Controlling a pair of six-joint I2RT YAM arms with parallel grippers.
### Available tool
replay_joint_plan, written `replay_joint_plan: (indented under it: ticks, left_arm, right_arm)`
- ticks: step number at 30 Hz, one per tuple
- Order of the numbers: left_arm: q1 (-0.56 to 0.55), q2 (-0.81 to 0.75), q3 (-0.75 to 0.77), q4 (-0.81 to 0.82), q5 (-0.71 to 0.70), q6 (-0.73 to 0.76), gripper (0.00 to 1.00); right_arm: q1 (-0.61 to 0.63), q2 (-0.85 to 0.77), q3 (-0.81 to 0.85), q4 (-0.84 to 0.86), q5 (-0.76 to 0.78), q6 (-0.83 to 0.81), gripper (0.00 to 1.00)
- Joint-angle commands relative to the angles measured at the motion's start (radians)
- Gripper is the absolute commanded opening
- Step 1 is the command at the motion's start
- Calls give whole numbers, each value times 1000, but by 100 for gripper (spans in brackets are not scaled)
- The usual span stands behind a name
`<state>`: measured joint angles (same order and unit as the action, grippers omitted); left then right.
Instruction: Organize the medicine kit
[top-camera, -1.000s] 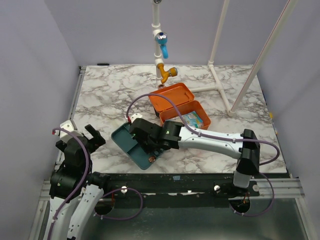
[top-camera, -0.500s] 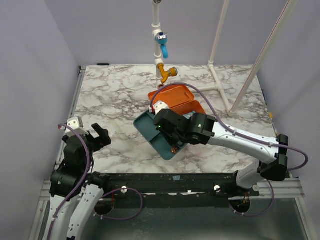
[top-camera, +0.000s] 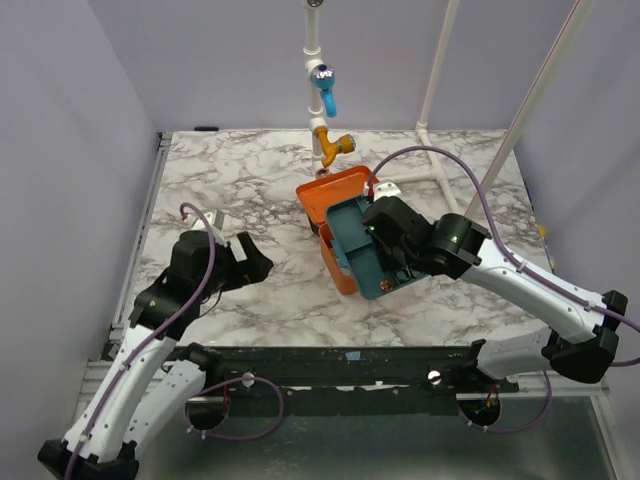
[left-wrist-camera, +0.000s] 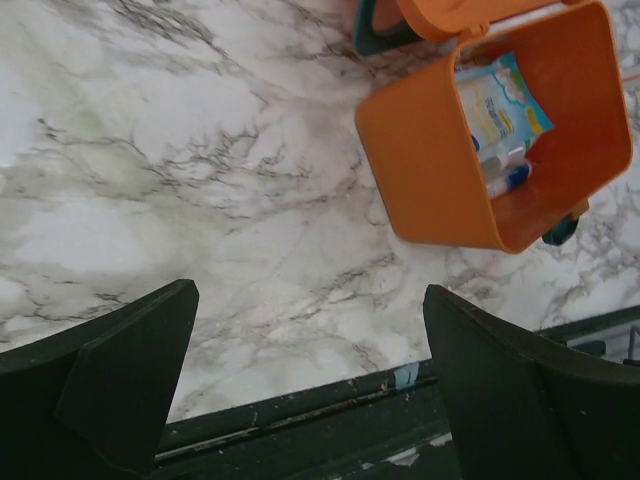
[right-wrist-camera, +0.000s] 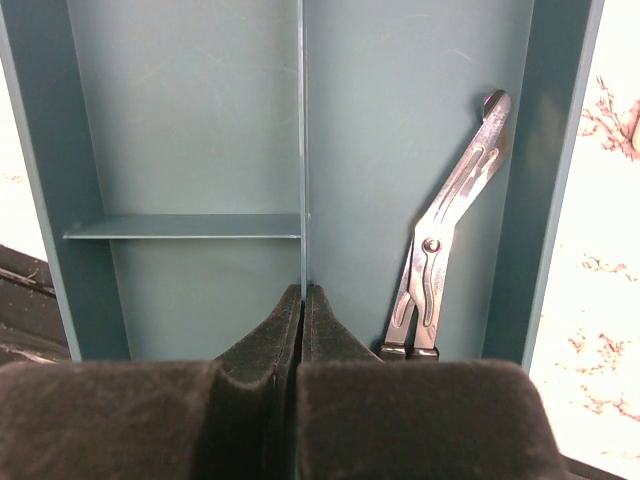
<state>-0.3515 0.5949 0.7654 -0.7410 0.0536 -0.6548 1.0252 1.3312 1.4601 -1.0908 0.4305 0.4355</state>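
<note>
Medicine kit (top-camera: 338, 192): orange box, lid swung open, sitting on the marble table (top-camera: 230, 190) at the centre of the overhead view, just below the white pipe (top-camera: 314, 50). In the left wrist view it is lying at upper right, holding a blue-and-white sachet (left-wrist-camera: 497, 92) and small tubes (left-wrist-camera: 505, 172).
Teal tray (right-wrist-camera: 200, 120): divided into compartments, hanging over the kit's base; whether it is touching the box cannot be told.
Metal scissors-like tool (right-wrist-camera: 445, 235): lying in the tray's right-hand compartment.
Right gripper (right-wrist-camera: 302, 300): fingers pressed together, pinching the tray's central divider.
Left gripper (left-wrist-camera: 308, 300): fingers spread wide, holding nothing, hovering over bare marble, left of centre overhead.
</note>
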Motion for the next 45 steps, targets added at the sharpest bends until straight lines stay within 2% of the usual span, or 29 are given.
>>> replay_joint_plan:
  ticks: [1,6,11,19,27,39,45]
  left_arm:
    - [-126,140,50,78,22,-112,98]
    - [-228,276,105,139,-14,-195,98]
    - [-295,442,167,193,-27,-256,98]
    - [-336,707,337,206,-25,-316,99]
    - [-362,893,463,175,-27,-320,95]
    - [-371,974,439,174,-1,-307,70]
    - [-371,997,430,170,17,-272,48]
  right_arm:
    - [-26,-48,-46,32,17,39,1]
    - [-33,-80,-98,30,77,66,1]
    - [-36,-141,-144,44,65,72,1]
    - [-37,-191,-143,30,45,70,1]
    - [-36,-239,-162,31,32,75,1]
    - [-37,-273,-198,31,42,74,1]
    - [-37,-275,-203,31,52,75,1]
